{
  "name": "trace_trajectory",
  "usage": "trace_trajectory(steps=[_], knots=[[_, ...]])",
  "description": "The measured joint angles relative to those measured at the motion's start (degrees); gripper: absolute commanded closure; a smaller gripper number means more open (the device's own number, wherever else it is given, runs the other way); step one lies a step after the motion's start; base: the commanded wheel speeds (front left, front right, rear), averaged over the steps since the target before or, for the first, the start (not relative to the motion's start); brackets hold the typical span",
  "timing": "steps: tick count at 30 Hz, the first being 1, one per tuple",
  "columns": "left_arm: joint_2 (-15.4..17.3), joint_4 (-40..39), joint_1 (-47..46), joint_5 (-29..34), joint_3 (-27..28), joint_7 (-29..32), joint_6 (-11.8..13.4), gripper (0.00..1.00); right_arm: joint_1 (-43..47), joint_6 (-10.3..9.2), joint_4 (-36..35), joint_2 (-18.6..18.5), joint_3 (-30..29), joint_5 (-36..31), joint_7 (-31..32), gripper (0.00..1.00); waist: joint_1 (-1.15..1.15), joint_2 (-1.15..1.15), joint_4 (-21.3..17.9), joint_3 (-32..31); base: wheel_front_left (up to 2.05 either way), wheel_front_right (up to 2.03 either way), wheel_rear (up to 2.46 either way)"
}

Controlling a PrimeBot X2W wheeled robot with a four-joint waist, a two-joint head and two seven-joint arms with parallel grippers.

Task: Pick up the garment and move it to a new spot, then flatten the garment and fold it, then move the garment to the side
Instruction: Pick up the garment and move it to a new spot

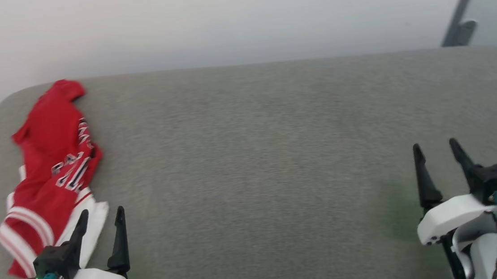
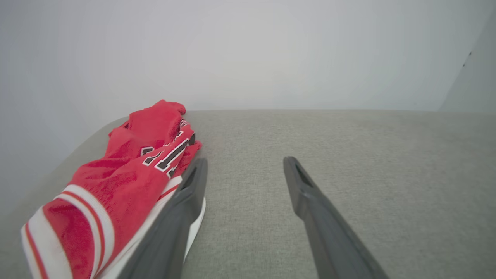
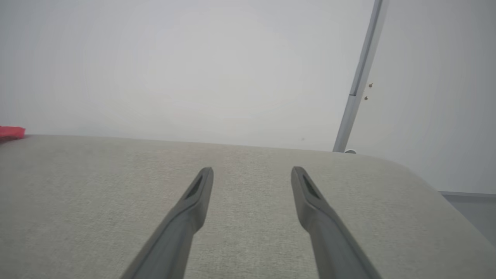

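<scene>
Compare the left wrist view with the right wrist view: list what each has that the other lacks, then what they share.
Left wrist view: the open left gripper, with the crumpled red garment close beside one finger, its black lettering and striped white trim visible. Right wrist view: the open right gripper, and a grey pole rising at the far right. Both: the grey fabric surface, the pale wall, and the garment, a mere red sliver at the right wrist view's left edge.

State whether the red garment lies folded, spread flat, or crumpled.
Crumpled: the garment lies bunched, with its lettering creased and partly hidden.
</scene>
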Motion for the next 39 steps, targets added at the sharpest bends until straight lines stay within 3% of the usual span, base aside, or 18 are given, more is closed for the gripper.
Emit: trace_trajectory(steps=[23,28,33,39], knots=[[-5.37,-1.46,8.01,1.40,10.10,-0.01,-0.09,0.00,-0.74,0.00,4.37,0.35,21.50,12.39,-0.01,0.00,0.00,0.00,23.59,-2.87,0.00,0.00,0.00],[-6.88,-3.63,9.21,0.96,13.24,-0.01,-0.09,0.00,-4.07,0.01,5.88,0.45,26.52,13.94,0.00,0.00,0.00,0.00,25.08,-1.40,0.00,0.00,0.00],[-7.39,-4.32,9.88,0.79,13.74,-0.01,-0.09,0.00,-5.36,0.01,6.60,0.38,27.88,14.59,0.00,0.00,0.00,0.00,25.24,-0.85,0.00,0.00,0.00],[-7.26,-3.16,8.92,0.52,9.36,-0.01,-0.09,0.00,-4.98,0.01,6.54,0.40,25.64,14.17,0.00,0.00,0.00,0.00,24.53,-0.96,0.00,0.00,0.00]])
